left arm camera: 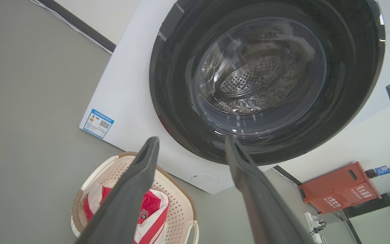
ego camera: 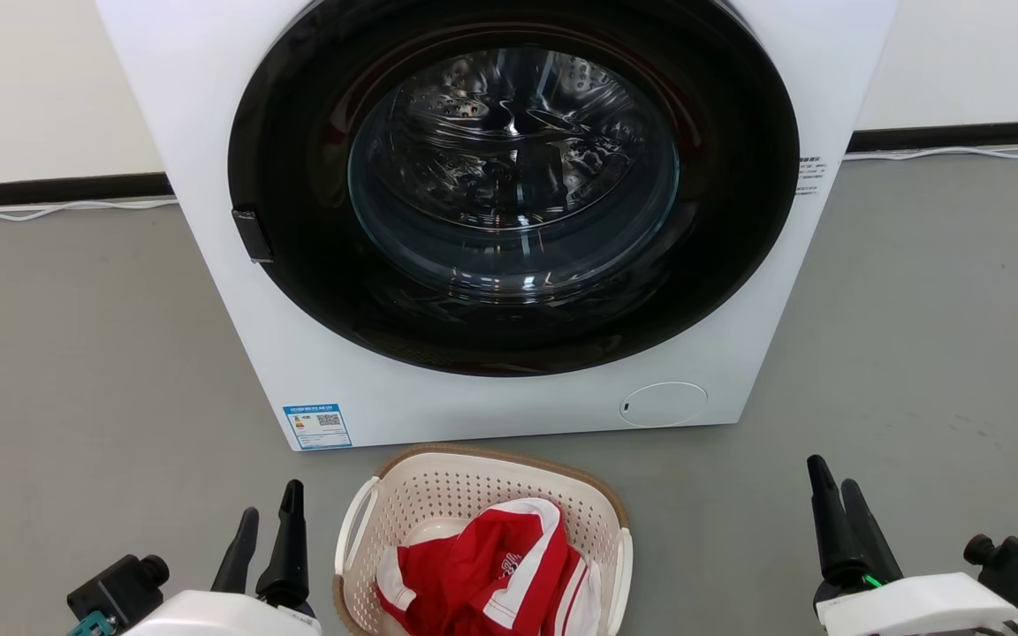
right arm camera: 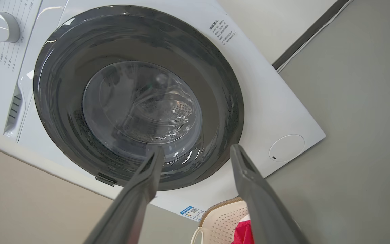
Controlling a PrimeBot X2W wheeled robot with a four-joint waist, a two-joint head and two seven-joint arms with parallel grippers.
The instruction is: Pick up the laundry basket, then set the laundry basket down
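The grey floor point(ego camera: 76, 353) runs back to a pale wall point(ego camera: 32, 79) with a dark skirting. A white front-loading washing machine point(ego camera: 474, 411) stands on it at the far centre. Its round dark-framed glass door point(ego camera: 513, 168) is shut, and a bare metal drum shows through the glass.

The laundry basket point(ego camera: 456, 490) sits upright on the floor just in front of the machine's lower panel, at the near centre and between the two arms. A red and white garment point(ego camera: 491, 574) lies crumpled inside it.

The left gripper point(ego camera: 270, 499) hangs just beside the basket's left handle without touching it. Its jaws are parted, with nothing between them. The right gripper point(ego camera: 832, 473) is well apart from the basket on the right, its jaws likewise spread and empty.

A blue label point(ego camera: 317, 426) is stuck at the machine's lower left corner.
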